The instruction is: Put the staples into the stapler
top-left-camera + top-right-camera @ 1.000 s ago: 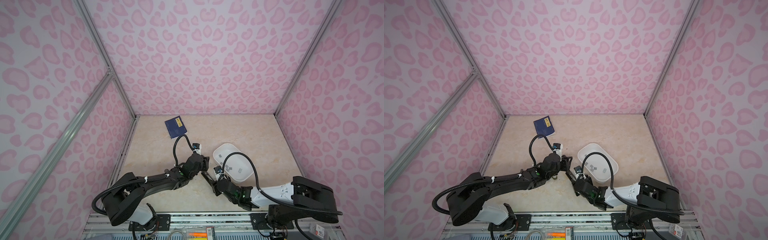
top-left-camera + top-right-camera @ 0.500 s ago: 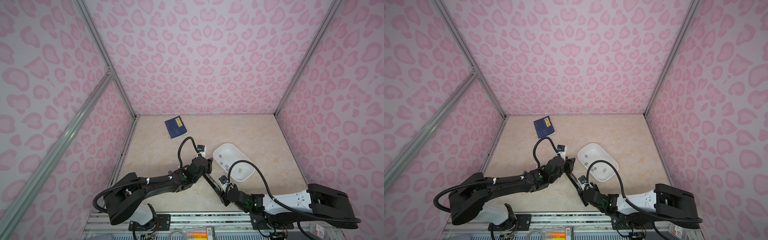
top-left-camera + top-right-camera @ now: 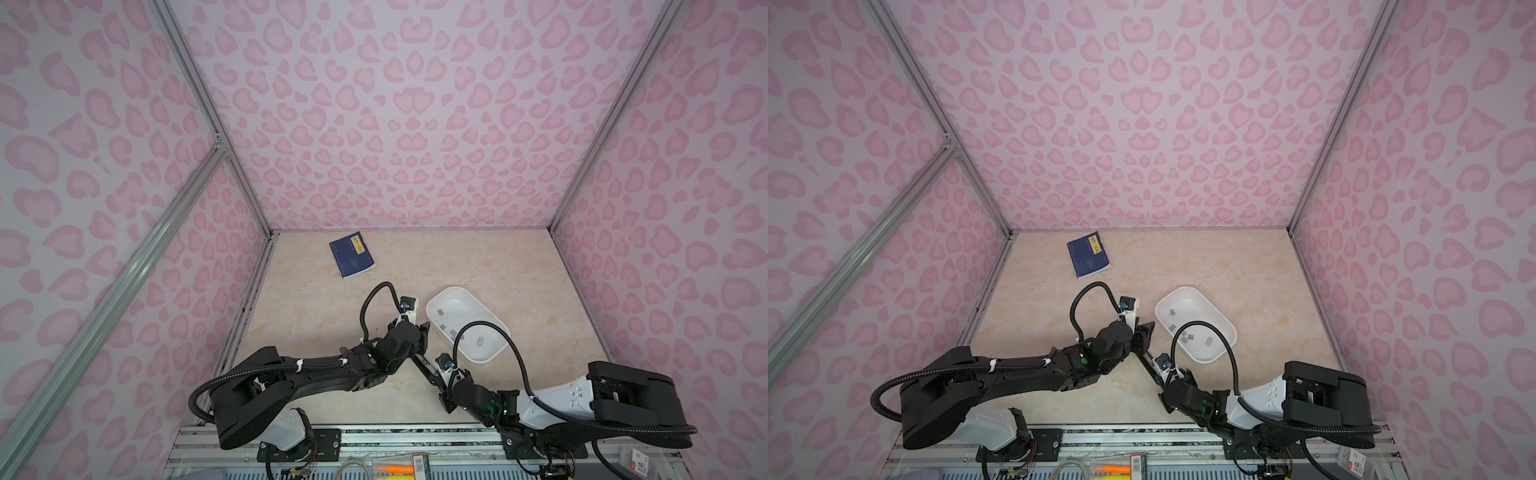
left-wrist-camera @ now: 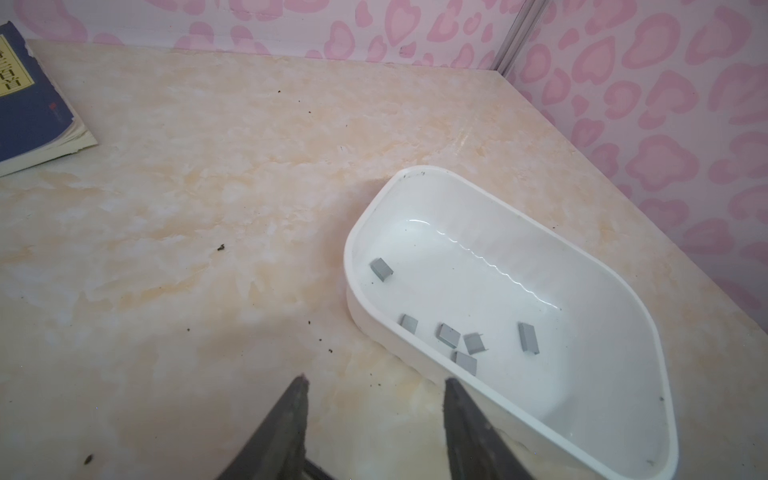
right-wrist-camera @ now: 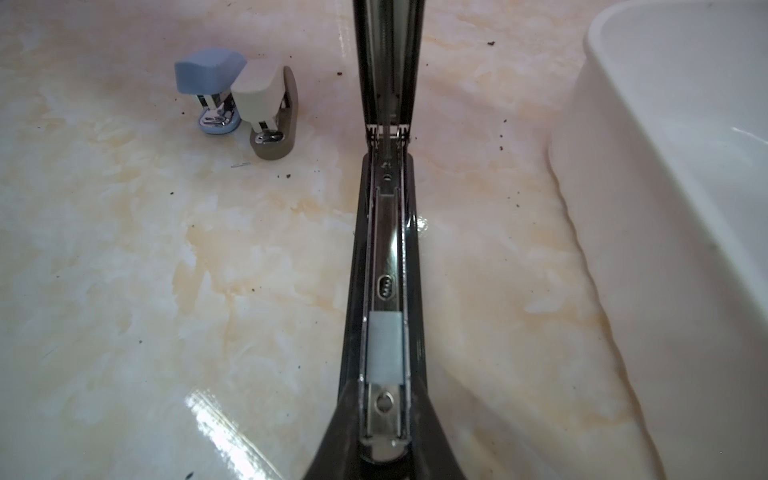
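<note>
Where lid gapes, grey staple block (image 5: pixel 385 347) sits in stapler (image 5: pixel 384 266) chrome channel.

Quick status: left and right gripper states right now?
Left gripper: open, nothing visible between its fingertips.
Right gripper: closed on the stapler.

The tray (image 3: pixel 492 322) sits on the worktop (image 3: pixel 519 274) right of centre, with loose staples (image 4: pixel 448 335) scattered in it, mostly at its near-left part. The book (image 3: pixel 351 253) lies far left, near the back wall. The opened stapler (image 5: pixel 384 266) lies on the worktop just near-left of the tray, with one block of staples in its channel. The left claw (image 4: pixel 374 399) hovers just left of the tray's near end. The right claw (image 3: pixel 442 388) is at the stapler's near end. Two small staplers (image 5: pixel 241 99) stand touching, side by side; where they stand on the worktop cannot be told.
</note>
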